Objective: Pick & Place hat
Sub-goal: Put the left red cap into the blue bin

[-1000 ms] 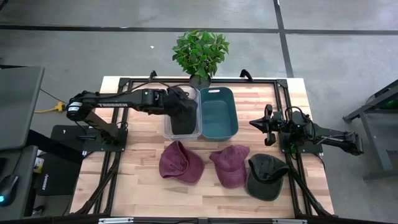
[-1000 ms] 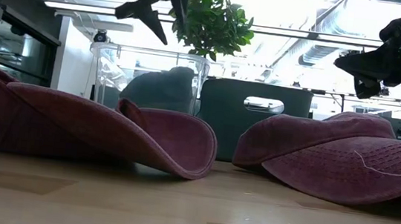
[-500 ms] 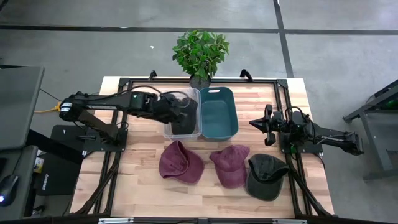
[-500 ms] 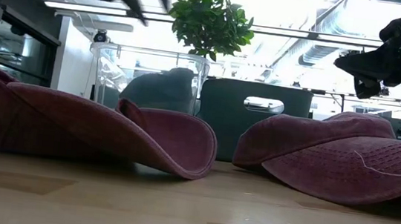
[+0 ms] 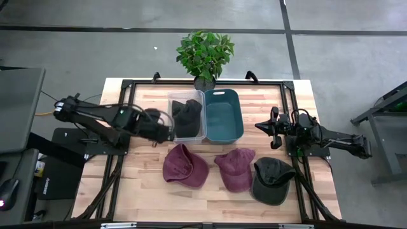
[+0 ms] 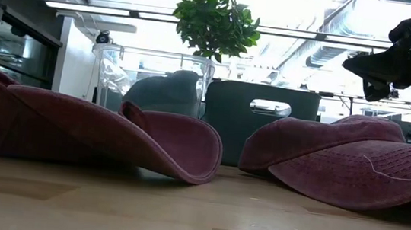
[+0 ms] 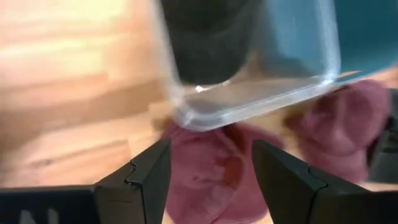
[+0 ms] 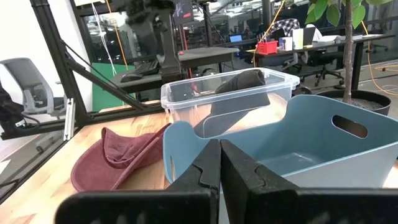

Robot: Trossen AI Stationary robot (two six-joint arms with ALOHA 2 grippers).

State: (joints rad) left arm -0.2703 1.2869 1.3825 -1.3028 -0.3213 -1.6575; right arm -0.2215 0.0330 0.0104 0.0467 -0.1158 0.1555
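High view: left tool sits over bare tabletop, just off the clear bin's near-left corner, holding nothing. A dark hat lies inside the clear bin, just beyond the left tool. The teal bin touches the clear bin on its far side from the left tool. Three hats lie on the tabletop in a row: a maroon hat close to the left tool, a second maroon hat, and a dark green hat nearest the right tool. The right arm is parked at the right edge, tool pointing toward the teal bin. A potted plant stands behind both bins.

Low view: both maroon hats fill the foreground, with the bins and plant behind. The right tool hangs high at the right. The left arm is only a blur at top left.

Left wrist view: fingers are spread with an empty gap between them. The clear bin's corner and the maroon hat are ahead.

Right wrist view: fingers are pressed together, empty. The teal bin is directly ahead, the clear bin with the dark hat behind it.
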